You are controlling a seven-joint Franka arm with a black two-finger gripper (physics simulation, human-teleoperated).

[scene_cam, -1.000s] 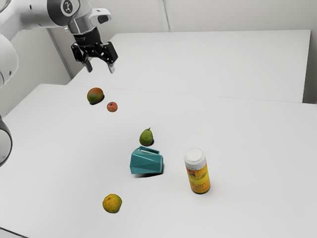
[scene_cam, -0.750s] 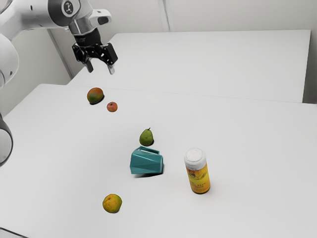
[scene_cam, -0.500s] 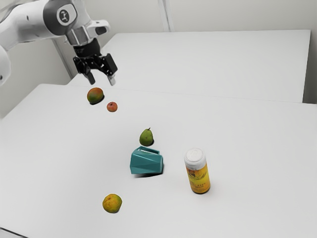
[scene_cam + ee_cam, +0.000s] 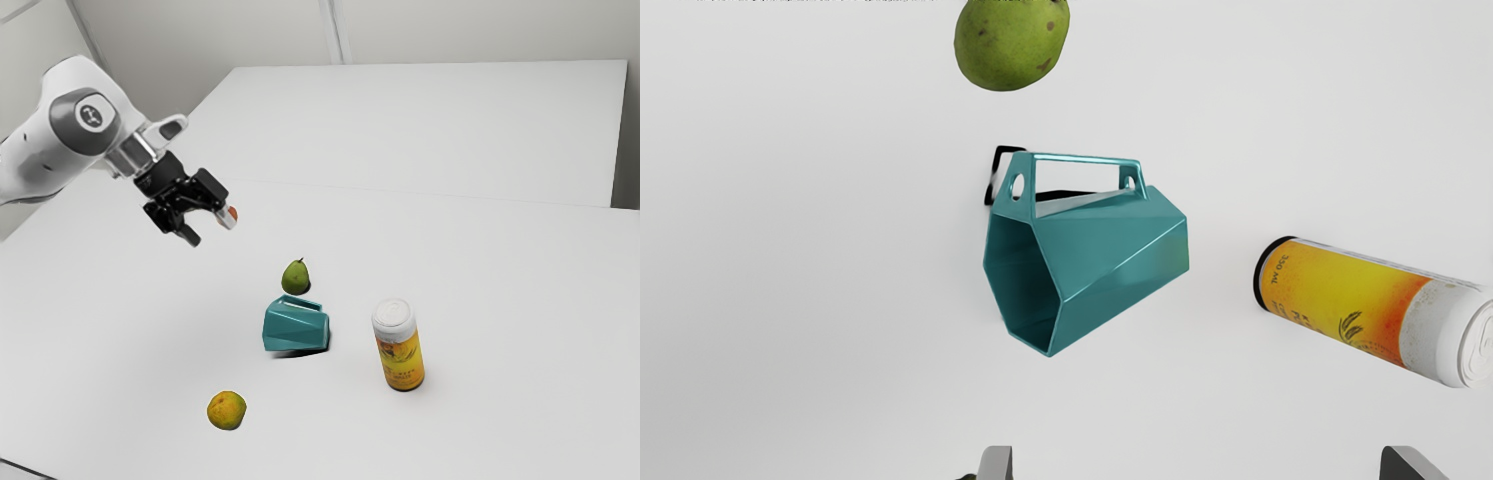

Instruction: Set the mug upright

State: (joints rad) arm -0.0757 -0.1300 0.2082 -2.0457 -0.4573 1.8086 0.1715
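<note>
While the teal mug [image 4: 296, 330] lies on its side | tool [image 4: 210, 229] above table [image 4: 520, 350] | spread wide

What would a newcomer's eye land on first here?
The teal mug, lying on its side mid-table, its mouth facing away from the can. Next, that yellow-and-white can, standing upright nearby. Then the black gripper, open above the table toward the exterior view's left.
</note>
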